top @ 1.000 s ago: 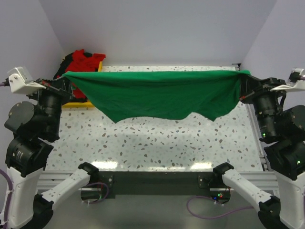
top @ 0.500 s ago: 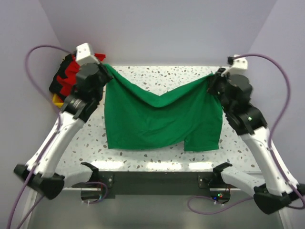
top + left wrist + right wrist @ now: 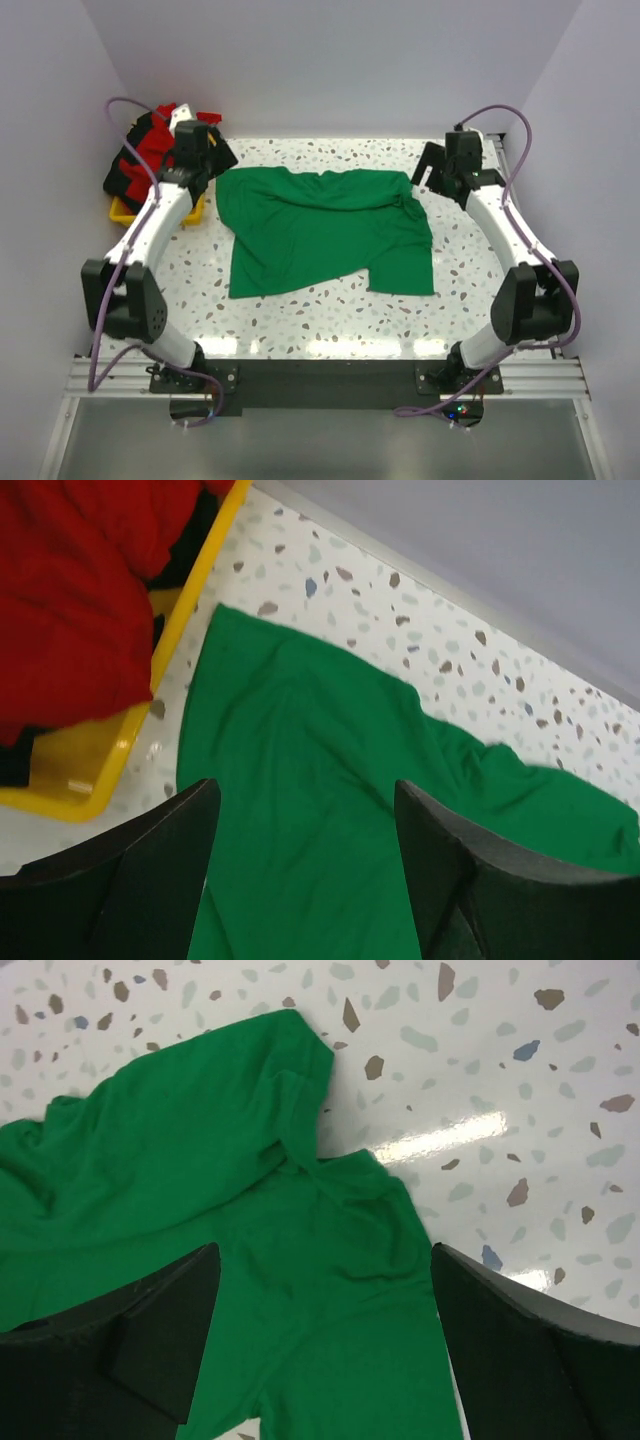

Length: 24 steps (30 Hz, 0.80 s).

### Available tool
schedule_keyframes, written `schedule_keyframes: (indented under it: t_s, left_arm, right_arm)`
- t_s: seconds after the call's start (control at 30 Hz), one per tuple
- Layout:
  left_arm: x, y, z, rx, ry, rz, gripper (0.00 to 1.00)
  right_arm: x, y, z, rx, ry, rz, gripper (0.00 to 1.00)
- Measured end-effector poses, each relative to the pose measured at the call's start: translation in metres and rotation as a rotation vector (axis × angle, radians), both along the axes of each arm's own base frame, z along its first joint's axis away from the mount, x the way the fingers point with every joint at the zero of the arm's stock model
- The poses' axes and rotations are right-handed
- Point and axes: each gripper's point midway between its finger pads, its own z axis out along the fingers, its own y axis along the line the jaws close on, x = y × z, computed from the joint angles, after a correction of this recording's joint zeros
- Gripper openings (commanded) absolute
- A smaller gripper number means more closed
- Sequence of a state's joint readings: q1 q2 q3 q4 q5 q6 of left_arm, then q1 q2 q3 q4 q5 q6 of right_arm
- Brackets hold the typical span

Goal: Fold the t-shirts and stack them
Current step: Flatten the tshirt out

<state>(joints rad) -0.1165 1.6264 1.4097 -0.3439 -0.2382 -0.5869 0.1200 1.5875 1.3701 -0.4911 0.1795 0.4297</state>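
Green t-shirt; tools wide open, empty

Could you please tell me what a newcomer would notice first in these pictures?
The bright green t-shirt catches the eye first, lying spread but rumpled in the middle of the speckled table. Next comes the heap of red and black shirts in the yellow tray at the far left corner. The left pincer and right pincer each stand open above a far corner of the green shirt, holding nothing.
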Motion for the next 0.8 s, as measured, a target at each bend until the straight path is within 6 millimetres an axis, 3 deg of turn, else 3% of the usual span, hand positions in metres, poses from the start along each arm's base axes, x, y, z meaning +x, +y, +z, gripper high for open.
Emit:
schedule_keyframes:
  t_s: [0.13,0.2,0.23,0.27,0.4,0.57,0.8]
  left_arm:
    - [-0.072,-0.005,0.008,-0.081,-0.044,0.006,0.71]
    - [-0.108,-0.002,-0.001,-0.123,-0.061,0.032,0.68]
    - [-0.126,0.001,-0.011,-0.137,-0.051,0.046,0.65]
    - [-0.141,0.003,-0.025,-0.148,-0.034,0.062,0.64]
    - [-0.2,0.013,-0.097,-0.173,0.11,0.14,0.57]
    - [-0.241,0.02,-0.147,-0.18,0.223,0.206,0.53]
    - [-0.257,-0.002,-0.175,-0.17,0.3,0.152,0.53]
  right_arm:
    - [-0.034,0.009,0.005,0.056,-0.036,0.02,0.89]
    - [-0.058,0.01,-0.002,0.079,-0.044,0.023,0.88]
    - [-0.073,0.011,-0.018,0.09,-0.017,0.024,0.87]
    - [-0.081,0.011,-0.018,0.097,-0.023,0.024,0.87]
    - [-0.114,0.011,-0.054,0.123,0.037,0.018,0.85]
    - [-0.128,0.014,-0.079,0.144,0.099,0.021,0.84]
    - [-0.12,0.016,-0.084,0.15,0.092,0.026,0.84]
